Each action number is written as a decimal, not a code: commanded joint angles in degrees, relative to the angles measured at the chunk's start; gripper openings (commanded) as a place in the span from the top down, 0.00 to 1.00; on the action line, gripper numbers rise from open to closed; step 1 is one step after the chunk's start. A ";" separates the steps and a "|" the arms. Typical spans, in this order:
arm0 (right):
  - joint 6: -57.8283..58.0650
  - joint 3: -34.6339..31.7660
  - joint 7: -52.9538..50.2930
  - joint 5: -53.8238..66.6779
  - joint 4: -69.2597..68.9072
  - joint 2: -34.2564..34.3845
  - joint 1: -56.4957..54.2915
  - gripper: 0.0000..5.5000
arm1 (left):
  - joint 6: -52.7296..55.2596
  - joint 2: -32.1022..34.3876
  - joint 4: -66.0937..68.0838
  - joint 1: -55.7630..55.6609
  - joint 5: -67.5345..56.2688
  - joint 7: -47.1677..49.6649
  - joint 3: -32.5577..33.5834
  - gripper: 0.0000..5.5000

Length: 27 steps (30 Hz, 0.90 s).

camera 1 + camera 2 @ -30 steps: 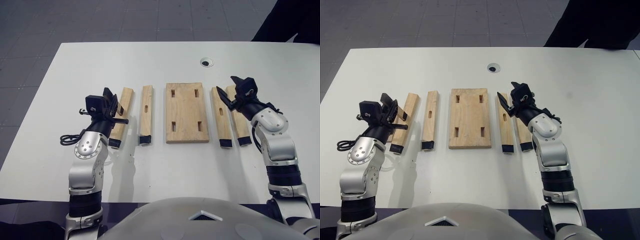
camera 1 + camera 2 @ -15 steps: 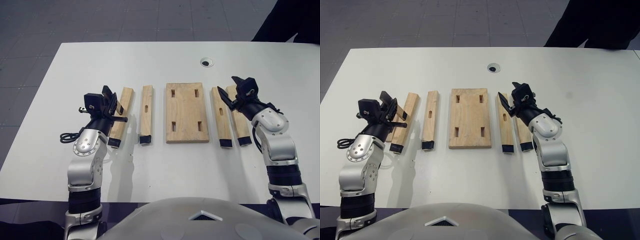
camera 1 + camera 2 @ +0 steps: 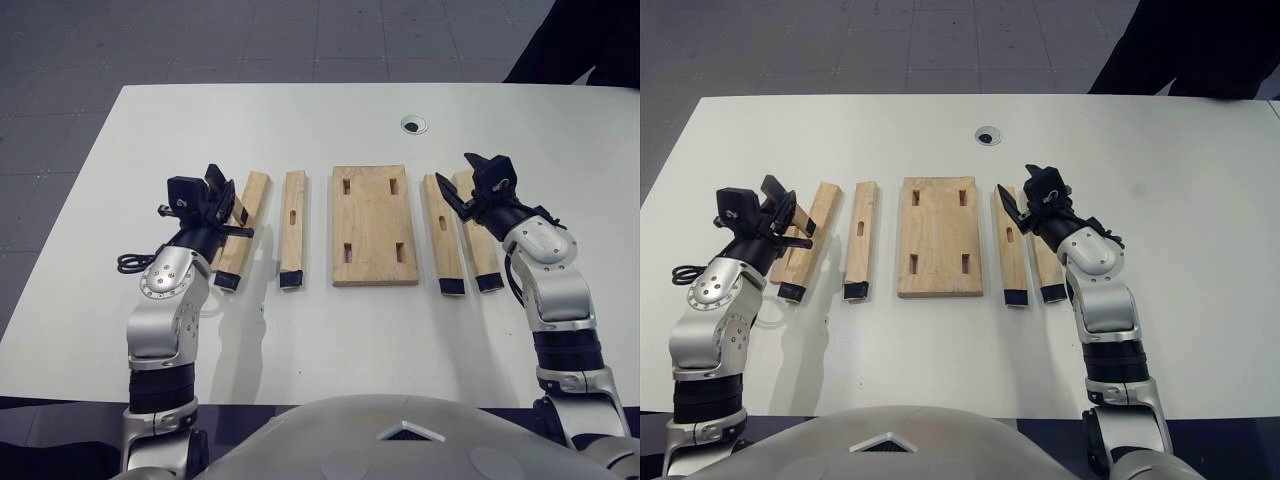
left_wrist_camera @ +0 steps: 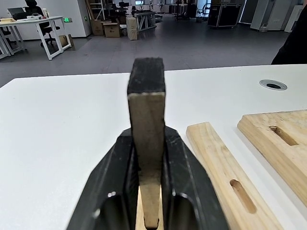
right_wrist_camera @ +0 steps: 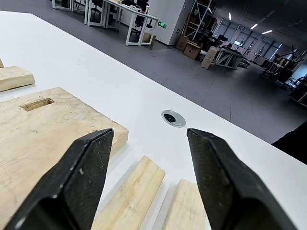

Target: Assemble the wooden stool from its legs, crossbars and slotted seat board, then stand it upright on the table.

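Observation:
The slotted seat board lies flat at the table's middle. Two legs with black ends lie to its left, and two more to its right. My left gripper is at the outer side of the leftmost leg, shut on a wooden bar with a black tip. That bar stands between the fingers, beside a slotted leg. My right gripper hovers open over the far ends of the two right legs, with nothing between its fingers.
A round cable hole sits in the white table behind the board. A black cable loops by my left arm. Bare tabletop lies in front of the parts and at the far right.
My left arm has shifted slightly to the left with the bar still gripped. The right arm and the parts on the table have not moved, except for the leftmost leg, which has shifted slightly.

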 commanded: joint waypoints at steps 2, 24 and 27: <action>-0.28 -0.39 -0.02 0.11 0.31 -0.09 -1.92 0.49 | 10.86 -0.25 9.79 7.09 3.06 -0.18 -5.36 0.86; 0.28 -0.22 -0.29 0.06 0.14 0.00 -1.61 0.49 | 18.16 2.80 -17.58 7.04 -6.21 -2.64 6.37 0.63; 0.09 -0.41 -0.34 0.04 0.04 -0.13 -1.33 0.49 | 22.44 4.97 -22.10 9.17 -7.05 -3.18 7.36 0.63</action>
